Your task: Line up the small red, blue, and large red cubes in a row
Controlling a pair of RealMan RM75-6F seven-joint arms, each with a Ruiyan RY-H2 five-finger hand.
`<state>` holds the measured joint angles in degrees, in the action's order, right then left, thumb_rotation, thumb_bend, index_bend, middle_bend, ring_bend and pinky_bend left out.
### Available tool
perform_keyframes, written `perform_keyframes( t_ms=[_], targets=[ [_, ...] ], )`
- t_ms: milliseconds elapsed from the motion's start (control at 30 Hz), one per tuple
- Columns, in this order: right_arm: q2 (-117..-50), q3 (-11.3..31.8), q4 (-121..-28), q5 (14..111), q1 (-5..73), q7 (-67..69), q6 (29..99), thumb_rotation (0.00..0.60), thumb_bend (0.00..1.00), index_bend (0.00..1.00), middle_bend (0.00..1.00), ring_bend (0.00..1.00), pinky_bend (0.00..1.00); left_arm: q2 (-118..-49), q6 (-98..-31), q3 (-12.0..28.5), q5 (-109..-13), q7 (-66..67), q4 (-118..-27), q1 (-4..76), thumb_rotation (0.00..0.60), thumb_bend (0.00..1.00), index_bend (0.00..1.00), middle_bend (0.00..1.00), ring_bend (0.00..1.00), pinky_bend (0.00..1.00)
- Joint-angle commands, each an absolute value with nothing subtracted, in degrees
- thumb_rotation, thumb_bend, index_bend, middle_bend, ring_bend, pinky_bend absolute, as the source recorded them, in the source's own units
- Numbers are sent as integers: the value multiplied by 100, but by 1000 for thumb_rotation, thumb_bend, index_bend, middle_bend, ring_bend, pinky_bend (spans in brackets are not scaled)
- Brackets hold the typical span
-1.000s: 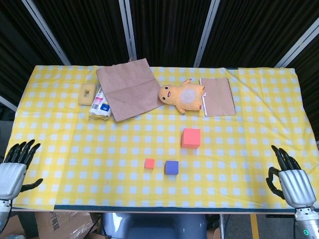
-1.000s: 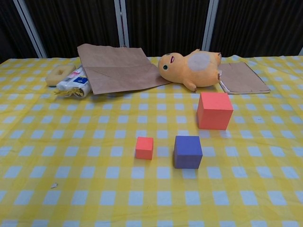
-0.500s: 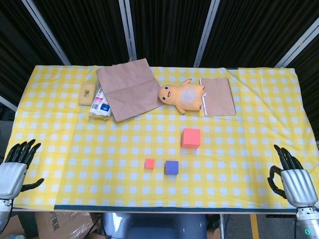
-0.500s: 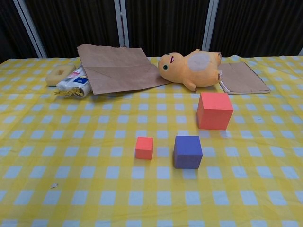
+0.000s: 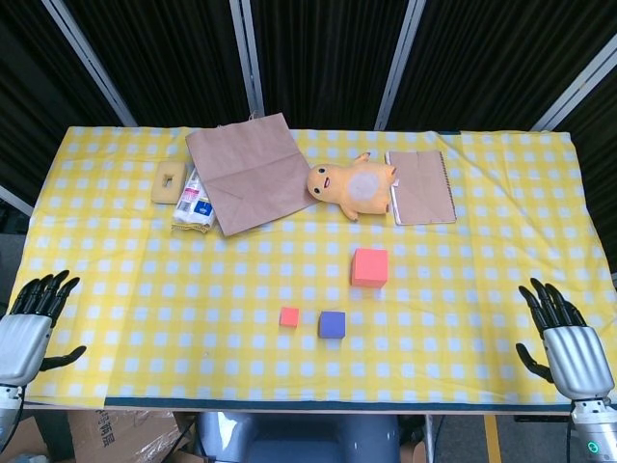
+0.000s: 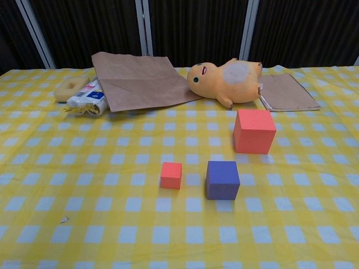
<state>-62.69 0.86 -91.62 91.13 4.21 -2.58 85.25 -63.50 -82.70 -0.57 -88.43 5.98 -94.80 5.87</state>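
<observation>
Small red cube [image 5: 289,316] and blue cube [image 5: 332,324] are set side by side near table's front edge; large red cube [image 5: 370,267] is placed behind, to the right. Left hand [image 5: 27,328] and right hand [image 5: 562,340] are held w/ fingers spread, nothing gripped, at opposite table edges.

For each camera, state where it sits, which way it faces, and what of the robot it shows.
Head view: sits high, looks steeply down on the whole table; the left hand and right hand show at its near corners, both open.
Chest view: sits low at the near edge, faces across the table toward the dark curtains; none of the robot shows.
Both share the small red cube, blue cube, large red cube and plush toy.
</observation>
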Motion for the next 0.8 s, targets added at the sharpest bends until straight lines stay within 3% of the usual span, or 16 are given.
perform_keyframes(
  t_ms=[33,133,233,267,400,567,800],
  targets=[
    [-6168,89,-9441,9111,491,-137,8409,600,375,0,0,0,199,-6331,-8236,-69,-8833,591,-9499,594,600,0,0,0,0,0],
    [-6016,87,-9916,9138,626,-160,8185,600,376,0,39,83,253,-6312,-8209,-69,-8823,551,-9527,606,600,0,0,0,0,0],
    [-5884,121,-10515,9248,849,-489,7901,600,376,0,380,455,567,-6305,-8171,-67,-8812,518,-9542,625,600,0,0,0,0,0],
    [-5861,140,-10766,9305,953,-696,7771,600,376,0,553,629,702,-6304,-8158,-64,-8807,514,-9548,632,600,0,0,0,0,0],
    [-5894,160,-11576,9158,1310,-1459,7089,600,376,11,839,908,880,-6302,-8125,-68,-8811,522,-9566,652,600,0,0,0,0,0],
    [-6502,276,-12058,8354,1787,-2734,6254,600,376,87,984,1000,988,-6289,-8085,-76,-8806,516,-9579,670,600,0,0,0,0,0],
    [-7544,334,-12112,6934,2246,-3988,5872,600,376,139,1000,1000,1000,-6257,-8046,-77,-8755,419,-9563,673,600,0,0,0,0,0]
  ],
)
